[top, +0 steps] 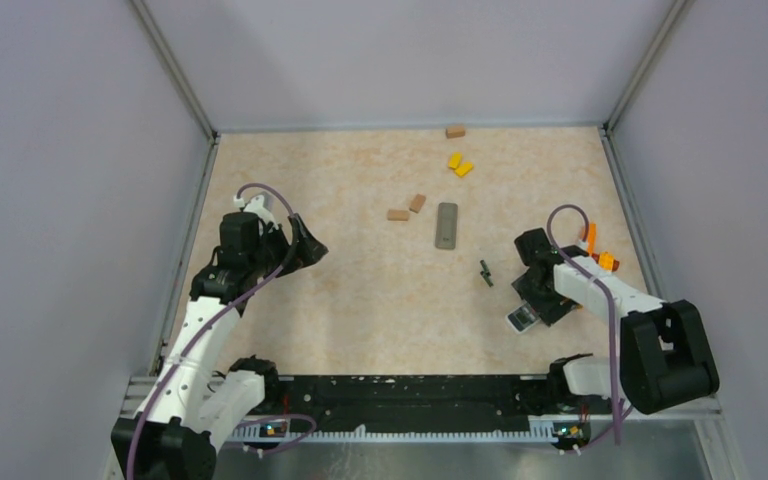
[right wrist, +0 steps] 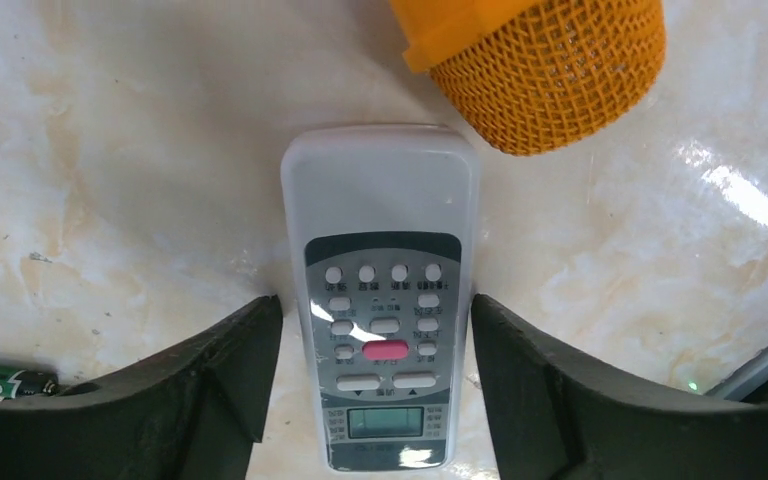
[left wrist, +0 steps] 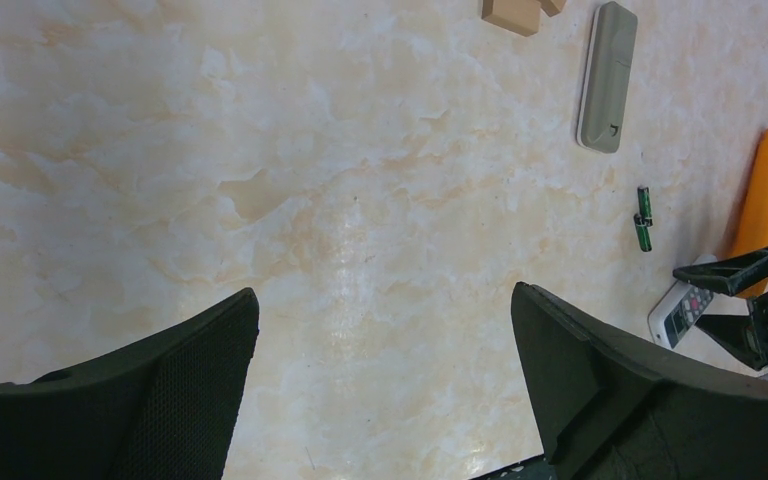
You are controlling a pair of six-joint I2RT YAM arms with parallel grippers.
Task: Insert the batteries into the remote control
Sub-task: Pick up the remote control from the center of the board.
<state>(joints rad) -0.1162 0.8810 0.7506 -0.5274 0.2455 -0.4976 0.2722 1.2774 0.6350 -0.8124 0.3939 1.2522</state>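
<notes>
Straddling the white remote (right wrist: 380, 200) by the table's (top: 340, 300) near right edge, the right gripper (right wrist: 375, 305) has its jaws hard by both sides, pinching or not I cannot tell; the left gripper (left wrist: 385, 292) hangs wide open, empty. Flanked about its middle, buttons up, the remote may swing or slip in a lift and send the batteries (left wrist: 644, 200) just beyond it rolling. Two remotes counting the grey remote (top: 446, 225) mid-table, two batteries, three brown blocks (top: 397, 214), two yellow blocks (top: 454, 160) farther off.

brown blocks (top: 397, 214), yellow blocks (top: 463, 169), orange mesh obj (right wrist: 540, 60)
</notes>
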